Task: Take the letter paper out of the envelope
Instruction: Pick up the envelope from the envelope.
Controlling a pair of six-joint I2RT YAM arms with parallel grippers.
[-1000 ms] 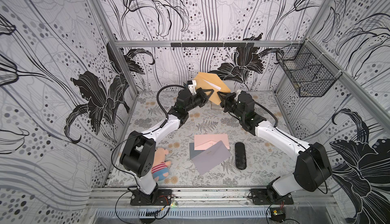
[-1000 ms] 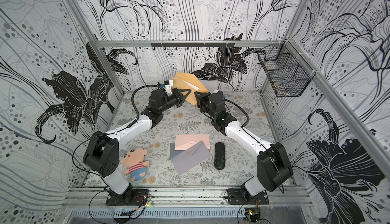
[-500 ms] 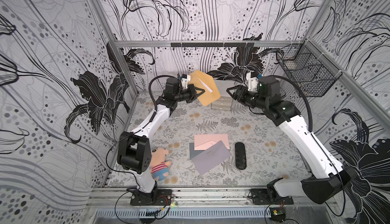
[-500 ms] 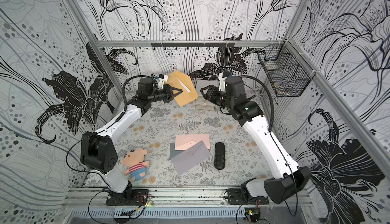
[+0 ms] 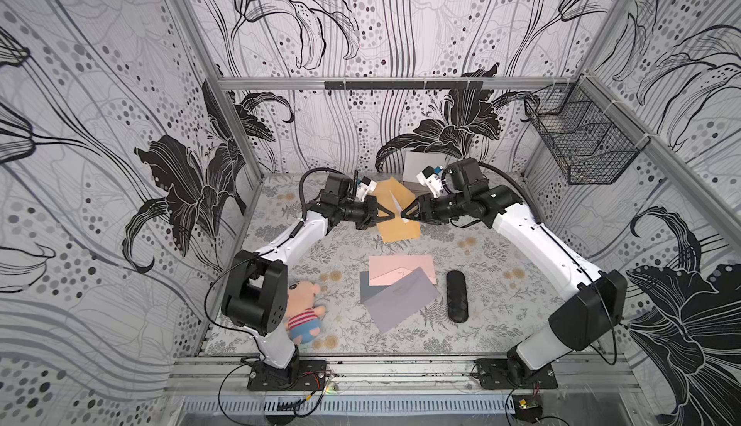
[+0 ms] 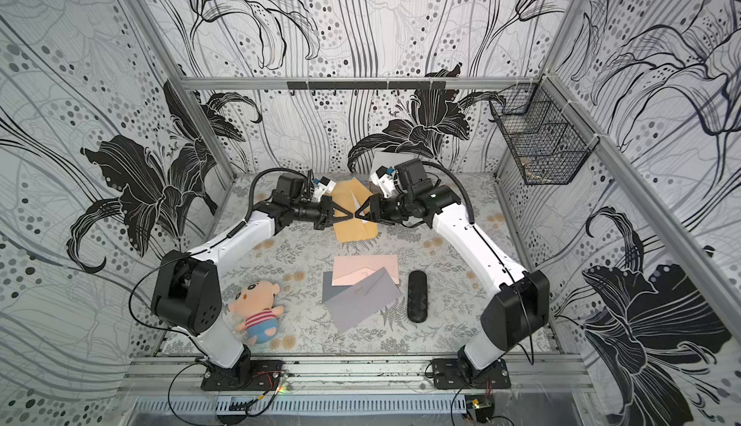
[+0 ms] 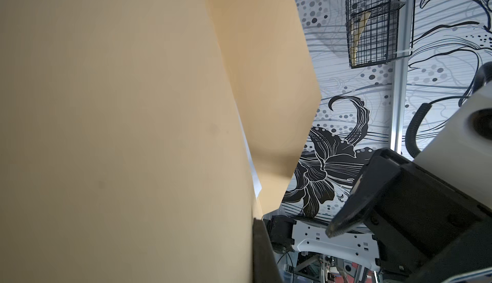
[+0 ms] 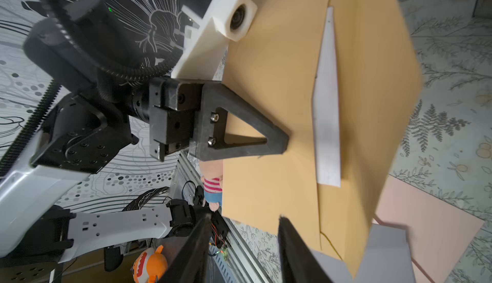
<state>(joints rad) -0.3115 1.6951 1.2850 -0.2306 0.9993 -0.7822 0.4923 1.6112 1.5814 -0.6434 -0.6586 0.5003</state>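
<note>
Right wrist view, left gripper [image 8: 283, 141] clenched on tan envelope [image 8: 266, 68], white letter paper [image 8: 326, 108] sliver, right gripper [image 8: 245, 219] parted.

No readable text, label, brand or number anywhere, not even on the envelope [image 5: 399, 230].

On my right wrist feed, the left gripper [image 8: 279, 141] is clamped on one edge of the tan envelope [image 8: 269, 55], holding it up above the floral mat [image 8: 452, 55]. A sliver of white letter paper [image 8: 326, 103] pokes out from under the flap. My right gripper [image 8: 245, 249] has its fingers spread near the envelope's edge and grips nothing. A pink envelope [image 8: 426, 215] and a grey envelope [image 8: 383, 257] lie together on the mat.
</note>
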